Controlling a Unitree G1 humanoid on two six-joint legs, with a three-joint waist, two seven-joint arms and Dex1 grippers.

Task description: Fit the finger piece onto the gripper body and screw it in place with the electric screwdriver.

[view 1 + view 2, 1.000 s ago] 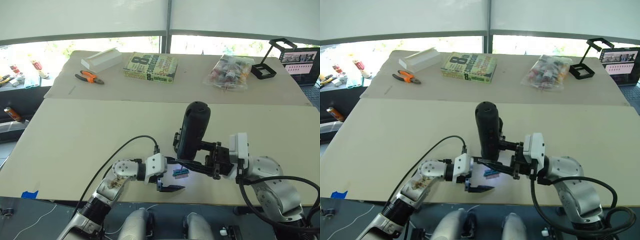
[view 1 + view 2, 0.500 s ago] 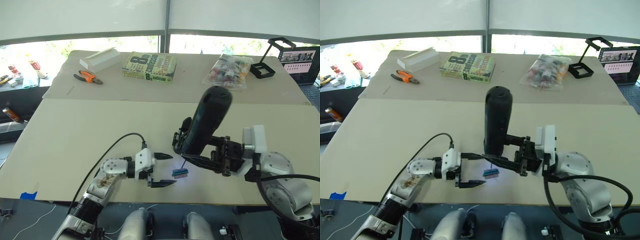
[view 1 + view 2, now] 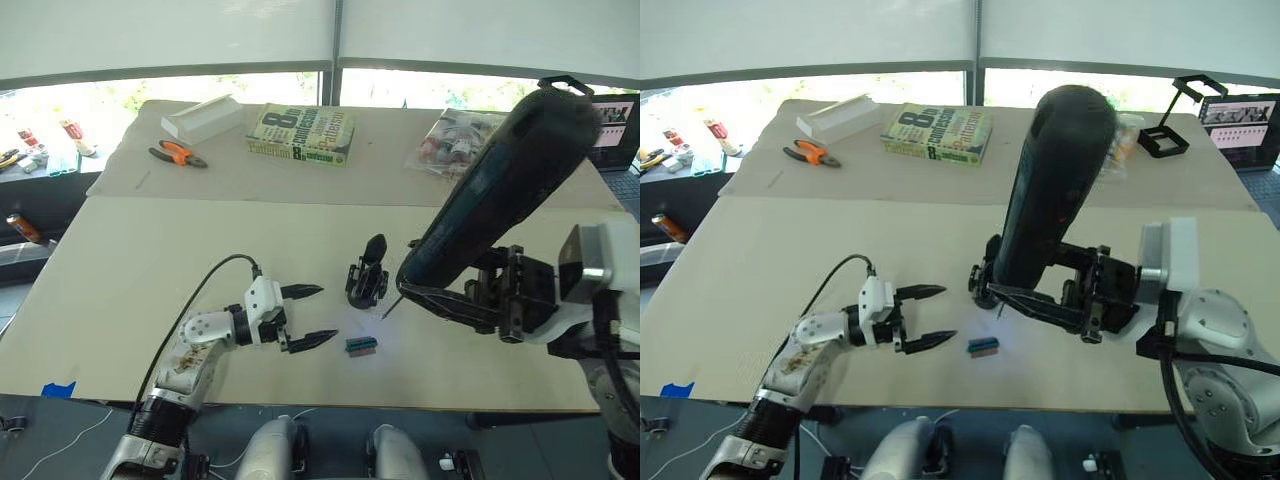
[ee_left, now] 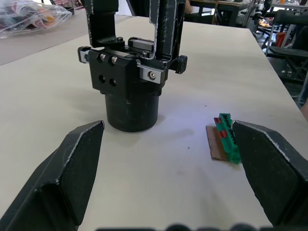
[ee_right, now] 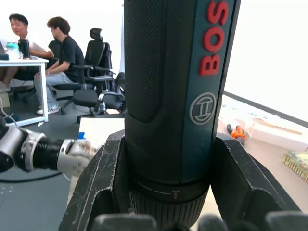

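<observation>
The gripper body point(image 3: 367, 283) stands upright on the beige table point(image 3: 150, 270), a black pointed finger rising from its top. In the left wrist view two black uprights rise from the gripper body point(image 4: 129, 77); I cannot tell which is the finger piece. My left gripper point(image 3: 327, 313) is open just left of the body, touching nothing. My right gripper point(image 3: 415, 292) is shut on the electric screwdriver point(image 3: 503, 185), which tilts up to the right. Its bit tip hangs just right of the body, above the table. The right wrist view has the screwdriver point(image 5: 178, 86) between the fingers point(image 5: 98, 185).
A tiny green block point(image 3: 361, 344) lies in front of the body, near the table's front edge. At the back are orange-handled pliers point(image 3: 178, 153), a white box point(image 3: 203, 118), a book point(image 3: 300, 132), a bag of parts point(image 3: 458, 142) and a black stand point(image 3: 527, 140). Two people point(image 5: 62, 53) sit beyond.
The right gripper has lifted the screwdriver up and to the right, baring the gripper body. The left gripper has drawn back to the left, away from the body and the green block.
</observation>
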